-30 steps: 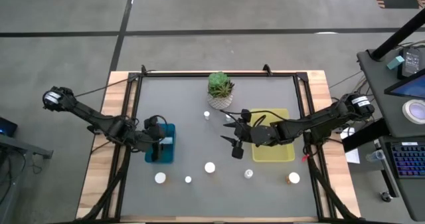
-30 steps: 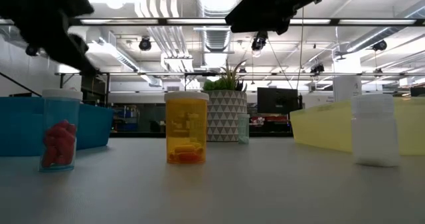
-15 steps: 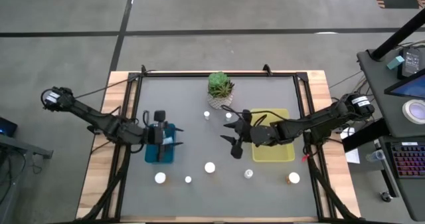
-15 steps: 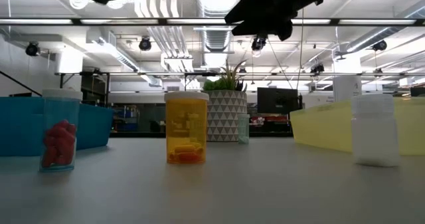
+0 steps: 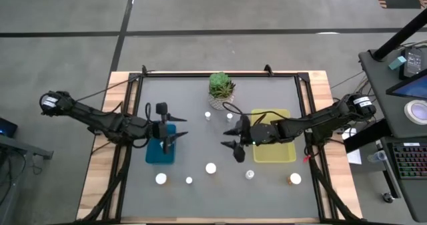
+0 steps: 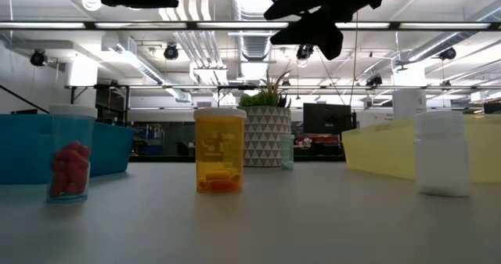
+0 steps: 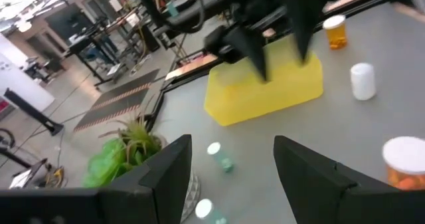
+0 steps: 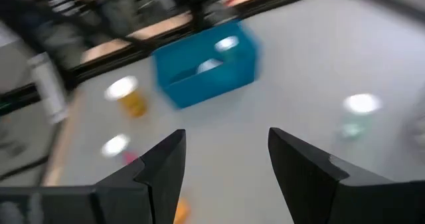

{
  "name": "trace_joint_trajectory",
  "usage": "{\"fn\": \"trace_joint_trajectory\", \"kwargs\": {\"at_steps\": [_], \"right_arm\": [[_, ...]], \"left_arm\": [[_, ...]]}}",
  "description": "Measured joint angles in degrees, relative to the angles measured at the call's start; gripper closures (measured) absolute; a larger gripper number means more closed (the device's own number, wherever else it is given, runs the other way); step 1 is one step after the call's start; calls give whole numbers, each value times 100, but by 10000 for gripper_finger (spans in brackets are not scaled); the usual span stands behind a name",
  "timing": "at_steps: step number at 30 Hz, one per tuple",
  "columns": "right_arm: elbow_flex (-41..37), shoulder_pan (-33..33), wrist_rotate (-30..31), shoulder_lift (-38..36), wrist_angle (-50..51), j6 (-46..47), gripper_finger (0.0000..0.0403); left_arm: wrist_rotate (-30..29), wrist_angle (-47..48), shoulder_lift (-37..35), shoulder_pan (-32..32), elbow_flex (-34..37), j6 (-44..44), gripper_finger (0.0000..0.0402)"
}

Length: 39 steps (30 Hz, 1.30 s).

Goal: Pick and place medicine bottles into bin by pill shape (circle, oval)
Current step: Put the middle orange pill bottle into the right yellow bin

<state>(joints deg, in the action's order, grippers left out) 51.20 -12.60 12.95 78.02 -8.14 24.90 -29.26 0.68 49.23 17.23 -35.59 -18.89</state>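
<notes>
My left gripper [image 5: 171, 127] is open and empty, held level above the blue bin [image 5: 160, 151], fingers pointing toward the table's right. My right gripper [image 5: 234, 137] is open and empty, held in the air just left of the yellow bin [image 5: 274, 145]. Several medicine bottles stand upright on the grey table: two small ones [image 5: 207, 115] [image 5: 229, 117] by the plant and a row near the front [image 5: 161, 179] [image 5: 211, 167] [image 5: 295, 179]. The low view shows a clear bottle of red pills [image 6: 70, 154], an amber one [image 6: 220, 150] and a white one [image 6: 443, 153]. White caps [image 8: 226, 43] show inside the blue bin.
A white patterned pot with a green succulent [image 5: 221, 88] stands at the far middle of the table. The table's black frame rails [image 5: 131, 105] run along both sides. Open grey surface lies between the two bins [image 5: 200, 141].
My left gripper has risen out of the blue bin, tipped from pointing down to level, and moved a little toward the table's right. My right gripper has shifted slightly toward the table's front.
</notes>
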Motion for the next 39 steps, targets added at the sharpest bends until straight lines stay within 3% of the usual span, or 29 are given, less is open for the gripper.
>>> {"fn": "trace_joint_trajectory", "kwargs": {"at_steps": [4, 8, 13, 28, 34, 39], "right_arm": [[0, -87, -578, 0, 115, 321, 197], [128, -179, -599, 0, 529, 567, 197], [904, -251, -540, 177, 1713, 457, 197], [3275, -448, -517, 2028, 4560, -311, 197], [3926, -719, -70, 2603, 5327, -496, 202], [4302, -810, 240, 2884, 5403, -650, 211]], "left_arm": [[-15, 2, 3, -100, 77, -3, 204], [-92, -119, 7, -130, 240, -5, 204], [-221, -319, 7, -150, 369, -43, 204], [-415, -349, -24, -148, 375, -108, 204], [-413, -367, -24, -148, 373, -103, 204], [-409, -371, -19, -148, 373, -101, 204]]}}
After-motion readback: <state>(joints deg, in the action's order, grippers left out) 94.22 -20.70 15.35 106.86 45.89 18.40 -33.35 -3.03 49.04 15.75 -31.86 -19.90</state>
